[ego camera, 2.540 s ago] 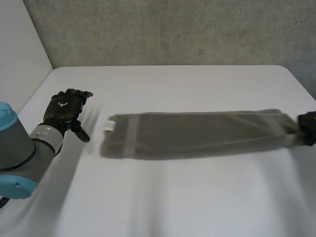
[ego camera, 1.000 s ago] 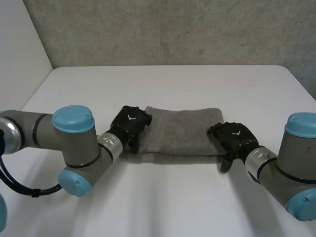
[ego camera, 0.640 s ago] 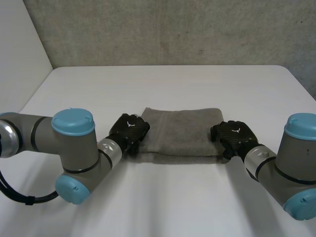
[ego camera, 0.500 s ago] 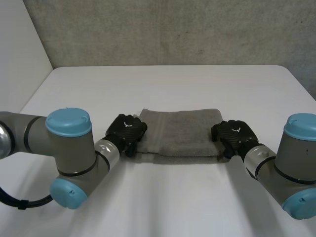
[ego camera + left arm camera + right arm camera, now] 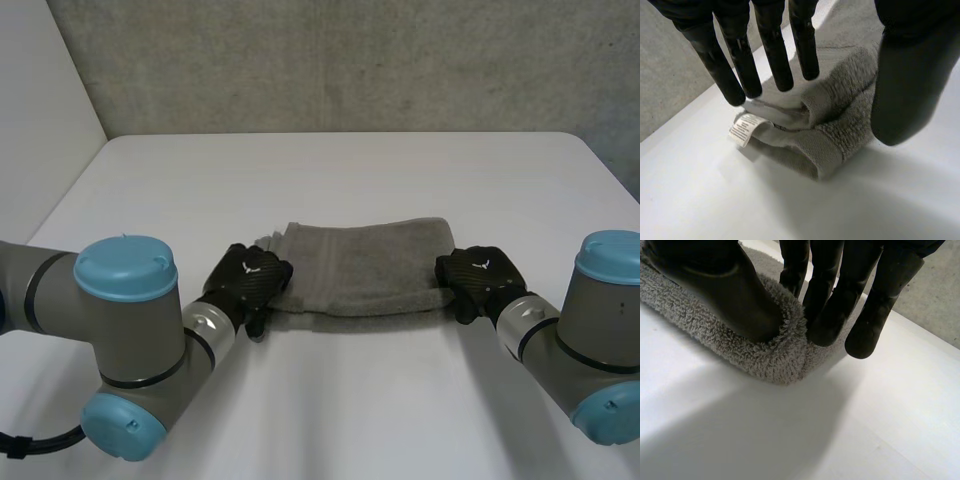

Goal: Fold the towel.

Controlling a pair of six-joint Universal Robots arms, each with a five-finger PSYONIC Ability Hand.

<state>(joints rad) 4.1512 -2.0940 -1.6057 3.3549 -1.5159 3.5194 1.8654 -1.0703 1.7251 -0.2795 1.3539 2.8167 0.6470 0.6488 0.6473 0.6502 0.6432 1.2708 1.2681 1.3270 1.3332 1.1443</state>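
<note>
A grey towel (image 5: 362, 264) lies folded in the middle of the white table (image 5: 330, 170). My left hand (image 5: 248, 282) is at its left end. In the left wrist view its fingers (image 5: 774, 55) are straight and spread from the thumb (image 5: 905, 90), and the rumpled towel corner (image 5: 837, 132) with a white label (image 5: 743, 128) lies under them, not pinched. My right hand (image 5: 478, 277) is at the towel's right end. There the thumb (image 5: 727, 292) presses into the thick folded edge (image 5: 775, 357) against the curled fingers (image 5: 827, 305).
A rough grey wall (image 5: 340, 60) stands behind the table's far edge. The table's left edge (image 5: 70, 190) runs beside a pale wall. Bare tabletop (image 5: 360, 400) lies between my two arms in front of the towel.
My right hand has curled its fingers and thumb onto the towel's right end. My left hand slid back towards me, closed briefly and spread again, leaving the left corner rumpled.
</note>
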